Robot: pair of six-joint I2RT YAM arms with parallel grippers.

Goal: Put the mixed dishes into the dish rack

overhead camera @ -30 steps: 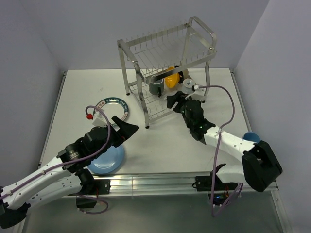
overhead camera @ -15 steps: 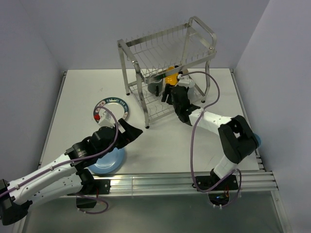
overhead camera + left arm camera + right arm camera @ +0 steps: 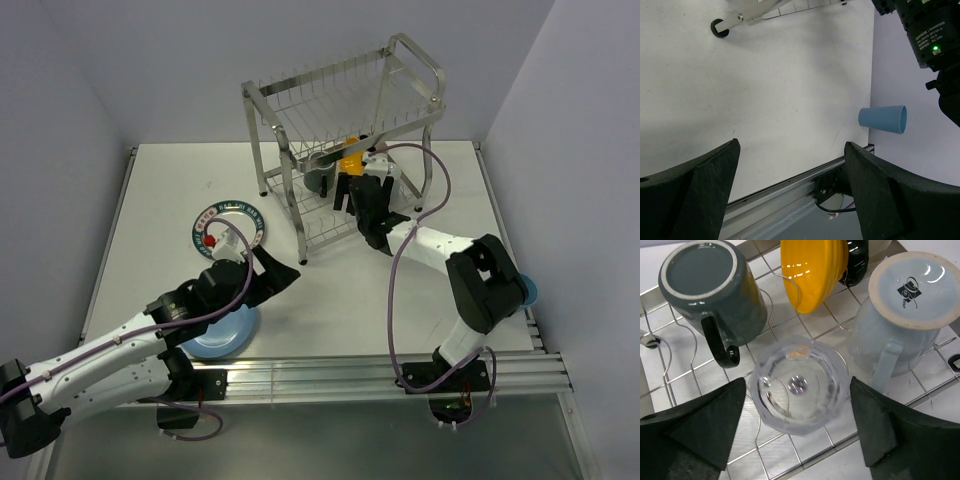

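The dish rack [image 3: 340, 100] stands at the back of the table. On its lower shelf [image 3: 805, 450] stand a dark mug [image 3: 715, 287], an orange bowl [image 3: 812, 270], a pale grey-blue mug [image 3: 900, 310] and a clear glass [image 3: 799, 365]. My right gripper [image 3: 797, 390] reaches into that tier [image 3: 350, 195], open, with the glass between its fingers and a thin gap on the left. My left gripper [image 3: 275, 270] hangs open and empty over the table. A light blue plate [image 3: 222, 335] and a white green-rimmed plate [image 3: 232, 222] lie at the left. The blue cup [image 3: 882, 119] stands upright at the right edge.
A rack foot [image 3: 717, 28] stands on the white table [image 3: 350, 300]. An aluminium rail [image 3: 350, 372] runs along the near edge. The right arm's wrist [image 3: 925, 30] stretches across from the right. Grey walls close in the sides.
The right arm swung left and pushed into the rack's lower tier, and its jaws have widened around the glass. The left arm drifted slightly to the right.
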